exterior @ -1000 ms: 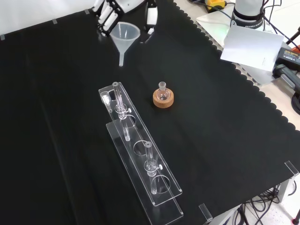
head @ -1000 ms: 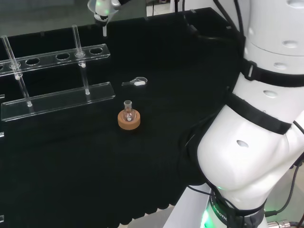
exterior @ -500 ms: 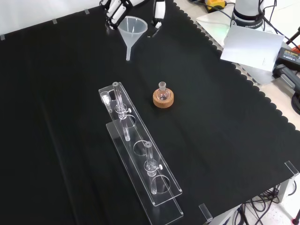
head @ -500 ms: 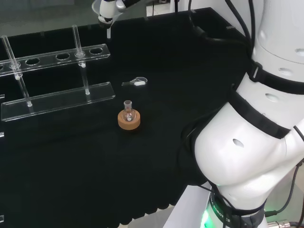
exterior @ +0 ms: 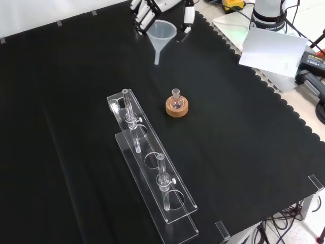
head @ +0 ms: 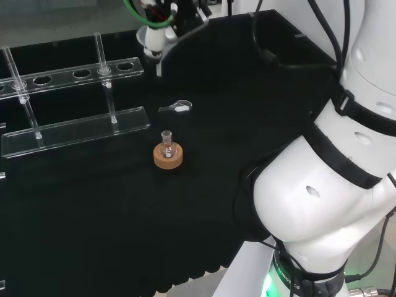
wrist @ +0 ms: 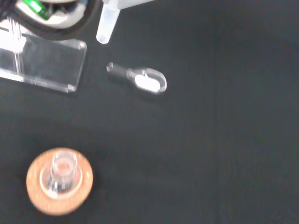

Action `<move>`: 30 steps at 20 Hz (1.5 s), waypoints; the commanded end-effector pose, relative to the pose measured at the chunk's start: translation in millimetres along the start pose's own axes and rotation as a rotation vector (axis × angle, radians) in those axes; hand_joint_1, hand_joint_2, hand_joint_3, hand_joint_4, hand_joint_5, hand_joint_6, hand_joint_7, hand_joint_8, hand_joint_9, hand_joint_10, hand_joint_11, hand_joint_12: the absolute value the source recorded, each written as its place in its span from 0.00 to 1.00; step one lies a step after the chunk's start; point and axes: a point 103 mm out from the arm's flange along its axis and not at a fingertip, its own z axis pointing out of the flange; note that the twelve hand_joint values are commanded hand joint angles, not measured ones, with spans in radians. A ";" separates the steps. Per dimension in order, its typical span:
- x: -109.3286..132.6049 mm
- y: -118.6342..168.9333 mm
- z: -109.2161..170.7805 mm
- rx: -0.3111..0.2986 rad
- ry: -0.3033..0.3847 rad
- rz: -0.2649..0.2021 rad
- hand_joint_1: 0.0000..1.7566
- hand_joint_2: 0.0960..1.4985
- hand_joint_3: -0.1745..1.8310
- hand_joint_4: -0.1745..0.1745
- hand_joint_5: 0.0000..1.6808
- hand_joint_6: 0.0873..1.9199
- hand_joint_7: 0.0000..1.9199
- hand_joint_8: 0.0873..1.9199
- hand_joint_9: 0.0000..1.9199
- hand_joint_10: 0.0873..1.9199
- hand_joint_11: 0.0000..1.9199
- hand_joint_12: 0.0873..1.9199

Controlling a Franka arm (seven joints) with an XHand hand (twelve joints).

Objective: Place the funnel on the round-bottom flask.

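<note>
We note the black-and-white hand (exterior: 152, 7) grasping the clear plastic funnel (exterior: 161, 35) at 11 o'clock of the small clear glass round-bottom flask (exterior: 175, 100); its narrow neck risks a missed stem.

Hand raised at the far edge, fingers curled around a held piece

In the front view the hand (exterior: 161, 9) hung at about twelve o'clock of the cloth, fingers (exterior: 143, 14) on one side and thumb on the other, closed around the funnel (exterior: 161, 33) above the bench. In the head view the arm's white links (head: 334, 185) rose at three o'clock.
</note>
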 end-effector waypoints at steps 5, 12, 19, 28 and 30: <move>20.5 -19.8 45.6 0.056 0.019 0.035 0.50 0.44 0.40 0.50 0.37 0.28 0.32 0.33 0.45 0.23 0.26 0.67; 30.8 -17.6 66.9 0.090 0.029 0.027 0.50 0.44 0.40 0.50 0.37 0.29 0.33 0.33 0.46 0.23 0.27 0.67; 35.2 -17.4 75.7 0.111 0.021 0.024 0.50 0.44 0.40 0.50 0.37 0.29 0.33 0.33 0.46 0.23 0.27 0.67; 46.7 -6.1 97.2 0.131 0.021 0.008 0.50 0.44 0.40 0.50 0.37 0.30 0.33 0.33 0.46 0.23 0.27 0.67; 49.6 -3.9 98.4 0.131 0.019 0.004 0.50 0.44 0.40 0.50 0.37 0.30 0.33 0.33 0.46 0.23 0.27 0.67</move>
